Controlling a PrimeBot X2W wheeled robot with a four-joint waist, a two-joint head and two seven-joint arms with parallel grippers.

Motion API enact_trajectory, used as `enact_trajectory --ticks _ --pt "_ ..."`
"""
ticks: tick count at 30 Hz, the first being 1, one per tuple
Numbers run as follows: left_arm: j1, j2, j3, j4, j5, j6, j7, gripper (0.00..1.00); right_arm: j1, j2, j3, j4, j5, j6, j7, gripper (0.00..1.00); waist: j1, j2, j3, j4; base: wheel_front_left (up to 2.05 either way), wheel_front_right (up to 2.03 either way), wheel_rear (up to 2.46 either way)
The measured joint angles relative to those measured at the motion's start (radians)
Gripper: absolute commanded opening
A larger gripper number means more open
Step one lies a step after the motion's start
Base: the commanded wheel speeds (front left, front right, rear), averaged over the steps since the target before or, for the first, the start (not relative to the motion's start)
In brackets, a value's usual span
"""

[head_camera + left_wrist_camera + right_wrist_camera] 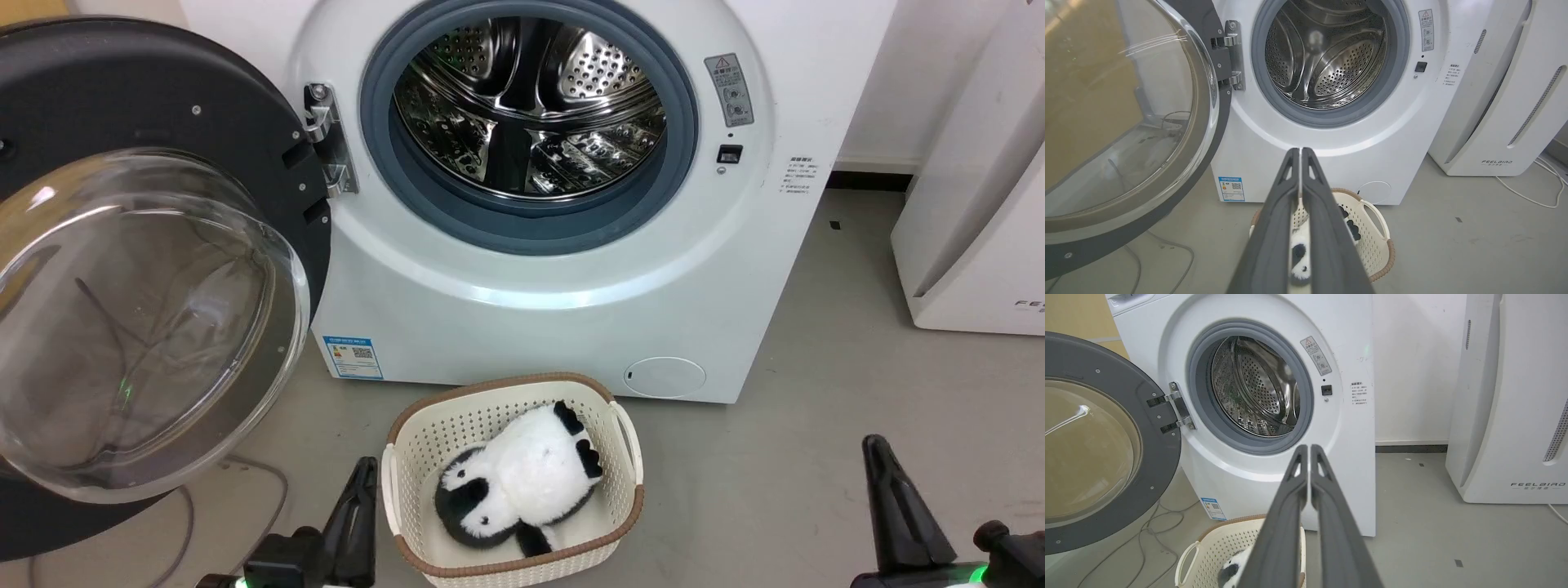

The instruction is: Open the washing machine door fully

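Both jaws closed, holding nothing; door (147, 310) hung wide open beside machine (571, 310), up and left of left jaws, far left of right jaws, disc upright, left arm nearer for any last push.

washing machine door (122, 82) cropped, label (353, 357) unreadable

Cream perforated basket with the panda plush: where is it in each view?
Head view: cream perforated plastic basket, bottom centre, before the white washing machine.
Left wrist view: basket, lower centre, partly hidden.
Right wrist view: basket, bottom edge, left of centre.
Shared landmark: small blue label low on the machine's front.
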Motion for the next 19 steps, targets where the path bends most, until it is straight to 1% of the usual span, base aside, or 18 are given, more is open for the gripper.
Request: enact_trajectory --ticks 10,19 --pt "0.000 -0.003 0.013 -0.001 0.011 -0.002 0.015 0.00 -0.002 0.000 0.000 0.001 -0.011 0.000 0.015 0.00 -0.0001 0.0000 0.000 -0.006 0.00 0.00 0.00" --pt "-0.001 -0.014 0.031 -0.005 0.028 -0.013 0.031 0.00 -0.005 0.002 0.000 0.002 -0.029 0.000 0.035 0.00 0.0000 0.0000 0.001 -0.013 0.00 0.00 0.00"
